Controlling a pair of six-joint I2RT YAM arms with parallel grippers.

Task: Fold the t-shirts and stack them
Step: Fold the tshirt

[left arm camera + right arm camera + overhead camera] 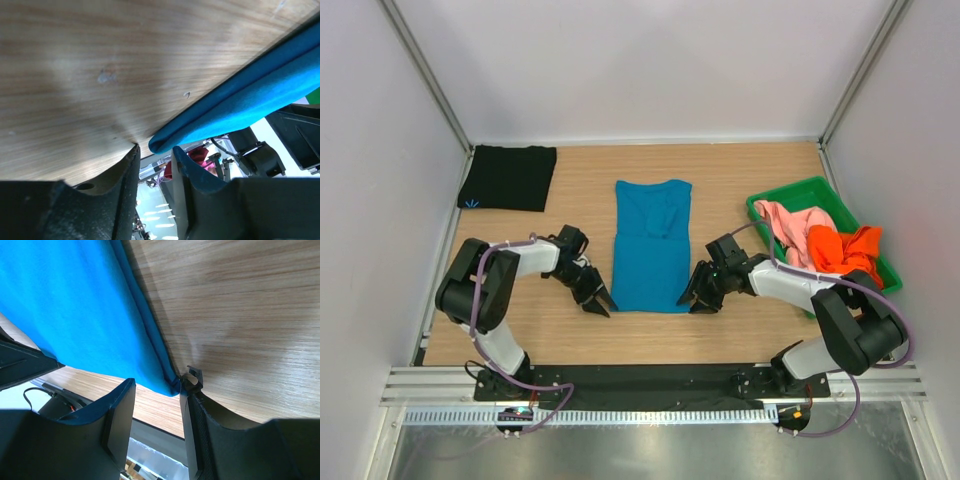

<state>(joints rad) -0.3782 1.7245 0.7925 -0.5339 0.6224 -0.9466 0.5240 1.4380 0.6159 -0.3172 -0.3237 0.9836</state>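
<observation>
A teal-blue t-shirt [652, 245] lies flat on the wooden table, folded into a long strip. My left gripper [603, 305] is at its near left corner and my right gripper [698, 303] at its near right corner. In the left wrist view the shirt's folded corner [165, 142] sits right at the tips of the left gripper [156, 147], whose jaws stand apart. In the right wrist view the shirt's corner [167, 382] touches the inner side of one fingertip [189, 390] of the right gripper [157, 386], jaws apart. A folded black t-shirt [508, 177] lies at the back left.
A green tray [810, 190] at the right holds a crumpled pink t-shirt [790, 222] and an orange t-shirt [845, 248]. White walls close the table at the back and both sides. The black rail with the arm bases runs along the near edge.
</observation>
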